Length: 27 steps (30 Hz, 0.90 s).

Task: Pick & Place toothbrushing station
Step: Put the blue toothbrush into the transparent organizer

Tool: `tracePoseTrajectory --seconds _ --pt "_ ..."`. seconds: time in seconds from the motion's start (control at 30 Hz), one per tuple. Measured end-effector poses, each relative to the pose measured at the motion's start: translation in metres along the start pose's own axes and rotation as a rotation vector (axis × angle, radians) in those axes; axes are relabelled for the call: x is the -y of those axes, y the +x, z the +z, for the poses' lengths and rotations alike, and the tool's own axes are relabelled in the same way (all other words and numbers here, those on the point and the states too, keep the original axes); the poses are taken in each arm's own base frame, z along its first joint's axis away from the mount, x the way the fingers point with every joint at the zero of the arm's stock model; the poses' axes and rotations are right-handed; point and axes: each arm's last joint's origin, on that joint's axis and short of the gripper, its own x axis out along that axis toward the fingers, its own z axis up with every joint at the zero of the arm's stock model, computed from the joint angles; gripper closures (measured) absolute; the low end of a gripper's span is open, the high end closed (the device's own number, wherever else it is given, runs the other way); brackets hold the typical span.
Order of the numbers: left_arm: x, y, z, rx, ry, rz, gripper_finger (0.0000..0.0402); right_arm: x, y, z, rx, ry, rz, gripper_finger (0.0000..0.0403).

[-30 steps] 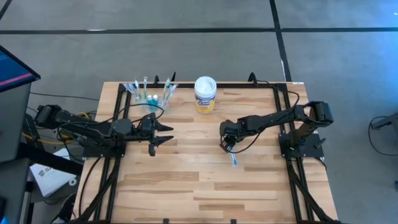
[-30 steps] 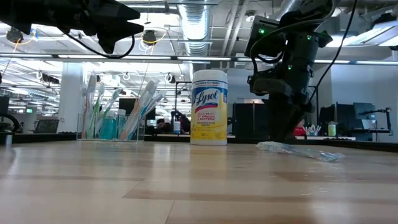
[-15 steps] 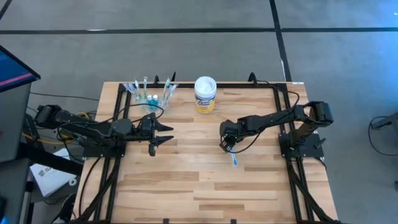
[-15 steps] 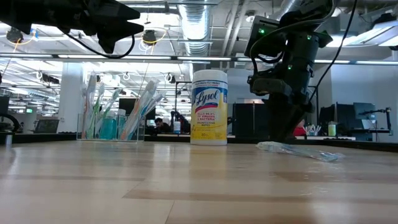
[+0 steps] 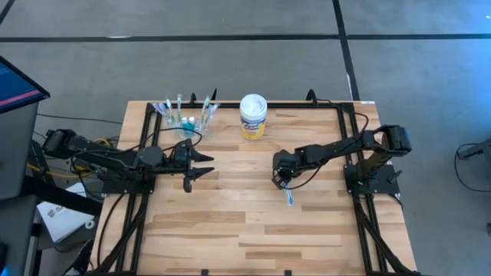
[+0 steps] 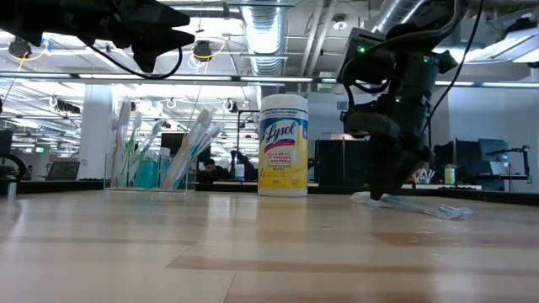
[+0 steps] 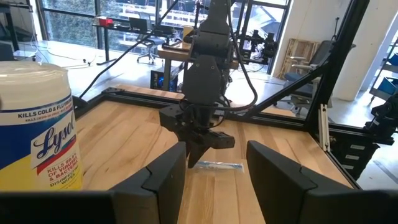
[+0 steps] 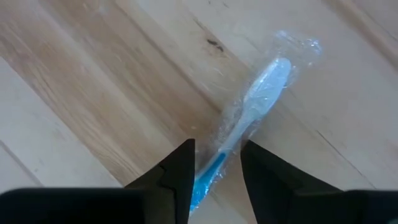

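Observation:
A blue toothbrush in a clear wrapper (image 8: pixel 252 112) lies flat on the wooden table, right of centre (image 5: pixel 289 197). My right gripper (image 8: pixel 217 152) points steeply down over its handle end. It is open, one finger on each side of the handle; whether they touch it I cannot tell. A clear cup (image 5: pixel 185 116) holding several toothbrushes and teal tubes stands at the far left (image 6: pixel 156 162). My left gripper (image 5: pixel 201 167) hovers level above the table's left half, open and holding nothing (image 7: pixel 216 149).
A white-lidded, yellow-labelled round tub (image 5: pixel 253 116) (image 6: pixel 283 145) stands at the far edge near the middle, between the cup and my right arm. Black frame rails (image 5: pixel 349 146) run along the table's left, right and far sides. Bare wood (image 5: pixel 253 230) spreads over the near half.
My right gripper has sunk a little onto the wrapped toothbrush, its fingertips now down at table level beside it. The toothbrush lies where it was. My left arm has kept still.

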Motion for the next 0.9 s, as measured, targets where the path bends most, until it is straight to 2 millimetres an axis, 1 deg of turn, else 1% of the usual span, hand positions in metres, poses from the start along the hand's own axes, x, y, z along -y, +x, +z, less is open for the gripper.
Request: tracePoseTrajectory --seconds 0.2,0.53,0.73,0.9 --pt "0.0 0.0 0.0001 0.001 0.0 0.0 0.0238 0.0 0.0 0.0003 0.002 0.004 0.001 0.0314" --pt "0.0 0.0 0.0001 0.001 -0.001 0.0 0.0238 -0.0013 -0.0003 -0.0003 -0.031 0.012 0.037 0.0393" --pt "0.0 0.0 0.0001 0.001 -0.001 0.0 0.0238 -0.0017 -0.0003 -0.0006 -0.049 0.015 0.056 0.0384" --pt "0.0 0.0 0.0001 0.001 -0.001 0.0 0.0238 -0.0067 -0.0051 0.0052 -0.033 -0.024 0.076 0.0397"
